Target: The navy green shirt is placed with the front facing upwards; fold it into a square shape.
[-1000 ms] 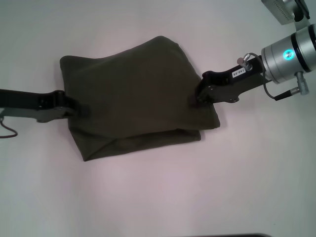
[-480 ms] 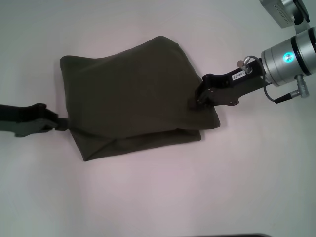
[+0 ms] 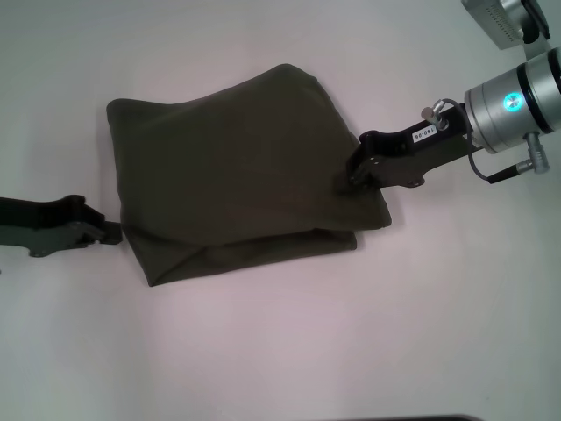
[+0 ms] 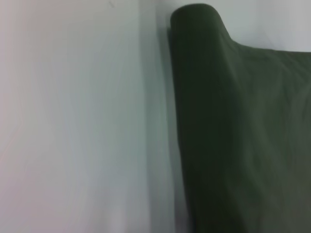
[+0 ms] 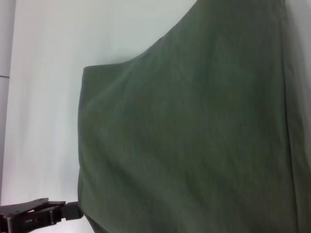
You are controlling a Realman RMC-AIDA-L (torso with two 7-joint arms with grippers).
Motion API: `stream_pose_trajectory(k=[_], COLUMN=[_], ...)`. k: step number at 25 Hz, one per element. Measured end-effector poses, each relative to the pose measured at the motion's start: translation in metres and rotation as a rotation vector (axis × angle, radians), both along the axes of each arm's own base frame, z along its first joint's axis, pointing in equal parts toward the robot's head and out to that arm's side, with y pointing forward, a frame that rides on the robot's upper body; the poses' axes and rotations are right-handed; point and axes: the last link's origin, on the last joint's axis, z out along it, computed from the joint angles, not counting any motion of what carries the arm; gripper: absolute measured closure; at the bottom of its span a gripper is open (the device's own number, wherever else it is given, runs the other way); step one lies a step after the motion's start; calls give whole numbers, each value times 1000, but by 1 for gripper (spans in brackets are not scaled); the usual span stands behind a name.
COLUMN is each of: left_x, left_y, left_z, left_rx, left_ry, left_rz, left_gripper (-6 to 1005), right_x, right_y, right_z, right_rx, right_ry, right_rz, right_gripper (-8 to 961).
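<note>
The navy green shirt [image 3: 232, 171] lies on the white table as a rough square of stacked layers, with a lower layer showing along its near edge. No lettering or collar shows. My left gripper [image 3: 110, 232] sits low on the table just off the shirt's left edge, apart from the cloth and holding nothing. My right gripper [image 3: 355, 180] rests at the shirt's right edge, its tip over the fabric. The left wrist view shows a rolled fold edge of the shirt [image 4: 233, 136]. In the right wrist view the shirt [image 5: 194, 131] fills most of the picture, with the left gripper [image 5: 65, 211] beyond it.
The white table [image 3: 280, 351] surrounds the shirt on all sides. A grey box-like device [image 3: 504, 22] sits at the far right corner, behind my right arm [image 3: 517, 96].
My left gripper has drawn back to the left, off the cloth. The right gripper has hardly moved. The shirt keeps its shape.
</note>
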Motion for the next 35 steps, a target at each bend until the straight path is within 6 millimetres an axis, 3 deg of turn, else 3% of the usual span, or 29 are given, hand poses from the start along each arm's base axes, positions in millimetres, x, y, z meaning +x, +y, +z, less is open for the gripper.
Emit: stream_pose_trajectory(k=[11,17,23,35], left_x=[25,10,4,24], left_y=[10,5,2,14], left_z=[-36,0,12,-27], left_rx=[-65,-7,18,-43], left_ry=[-11,-3,-3,18], left_rz=[-52,-29,-10,-31], left_gripper=[993,993,993,992], right_x=[-1,1,0,3], right_y=[-1,-1,-1,-1], right_z=[-4,-2,-3,-2], right_rx=[-4,0,-1,2], right_ry=[-1,-2,2,-1], right_rz=[2,-2,-1,-7], right_gripper=[929,926,923,918])
